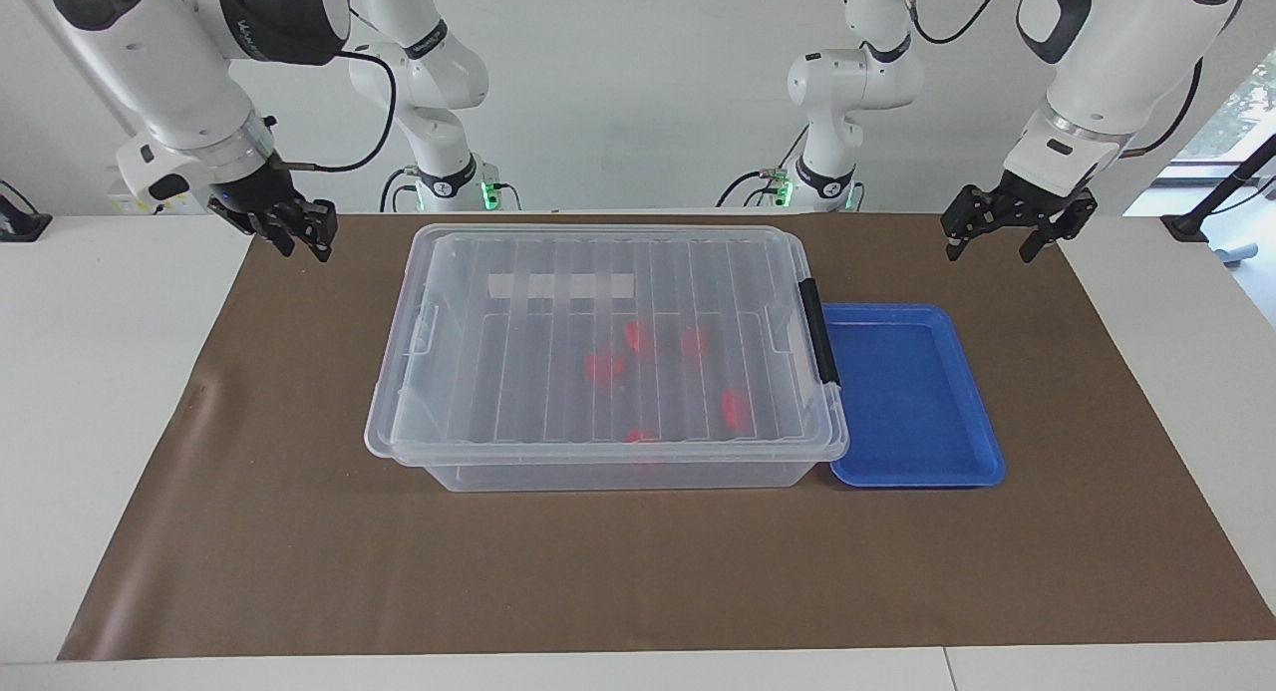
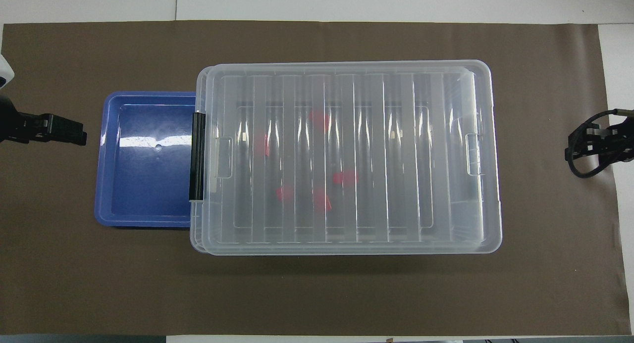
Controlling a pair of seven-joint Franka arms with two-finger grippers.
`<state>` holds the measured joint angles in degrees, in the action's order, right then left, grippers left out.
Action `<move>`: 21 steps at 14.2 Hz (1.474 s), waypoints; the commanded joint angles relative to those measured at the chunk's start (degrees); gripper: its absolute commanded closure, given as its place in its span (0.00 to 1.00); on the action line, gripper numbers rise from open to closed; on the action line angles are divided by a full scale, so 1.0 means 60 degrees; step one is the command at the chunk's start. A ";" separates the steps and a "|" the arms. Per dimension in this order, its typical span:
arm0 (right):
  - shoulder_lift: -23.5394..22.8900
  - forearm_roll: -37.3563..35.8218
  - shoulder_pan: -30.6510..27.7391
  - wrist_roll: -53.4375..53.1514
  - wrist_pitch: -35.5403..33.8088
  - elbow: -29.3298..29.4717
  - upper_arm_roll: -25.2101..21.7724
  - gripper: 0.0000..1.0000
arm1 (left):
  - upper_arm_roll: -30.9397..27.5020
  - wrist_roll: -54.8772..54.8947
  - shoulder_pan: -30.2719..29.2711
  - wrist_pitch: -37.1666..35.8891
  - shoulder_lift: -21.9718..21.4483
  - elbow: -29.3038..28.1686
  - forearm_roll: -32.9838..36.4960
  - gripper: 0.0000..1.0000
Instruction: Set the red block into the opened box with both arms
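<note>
The box (image 1: 469, 477) is a clear bin standing mid-table with its ribbed lid (image 1: 558, 272) lying flat on top and a black latch (image 1: 819, 332) at the left arm's end. Several red blocks show through the lid, among them one red block (image 1: 603, 366) and another red block (image 2: 346, 177). My right gripper (image 1: 303, 240) hangs open and empty over the brown mat, off the box's end toward the right arm. My left gripper (image 1: 987, 252) waits open and empty over the mat, past the tray toward the left arm's end.
A shallow blue tray (image 1: 912, 397) with nothing in it lies against the box's latch end. A brown mat (image 1: 638, 571) covers the table under everything. White tabletop borders the mat at both ends.
</note>
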<state>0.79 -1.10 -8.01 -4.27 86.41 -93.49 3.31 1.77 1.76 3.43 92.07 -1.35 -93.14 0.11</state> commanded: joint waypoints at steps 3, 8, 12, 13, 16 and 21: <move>-0.0088 0.0080 -0.0072 0.0624 0.0042 0.0112 0.0006 0.00 | -0.0016 0.0117 -0.0029 -0.0169 -0.0127 -0.0018 -0.0076 0.00; -0.0161 0.0066 0.0031 0.0551 -0.0075 0.0435 0.0240 0.00 | -0.0016 0.0117 -0.0029 -0.0169 -0.0127 -0.0003 -0.0076 0.00; -0.0190 0.0080 0.0031 0.0639 0.0289 0.0449 0.0167 0.00 | -0.0016 0.0117 -0.0029 -0.0169 -0.0127 -0.0018 -0.0076 0.00; -0.0191 0.0066 0.0031 0.0610 0.0349 0.0449 0.0167 0.00 | -0.0016 0.0117 -0.0029 -0.0169 -0.0127 -0.0004 -0.0076 0.00; -0.0205 0.0080 0.0031 0.0580 0.0306 0.0449 0.0181 0.00 | -0.0016 0.0117 -0.0043 -0.0169 -0.0127 -0.0018 -0.0076 0.00; -0.0205 0.0080 0.0031 0.0565 0.0320 0.0449 0.0225 0.00 | -0.0016 0.0117 -0.0029 -0.0169 -0.0127 -0.0004 -0.0076 0.00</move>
<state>0.16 -1.08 -7.62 -1.64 88.15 -91.78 4.52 1.77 1.76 3.43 92.06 -1.35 -93.14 0.11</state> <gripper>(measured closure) 0.000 0.000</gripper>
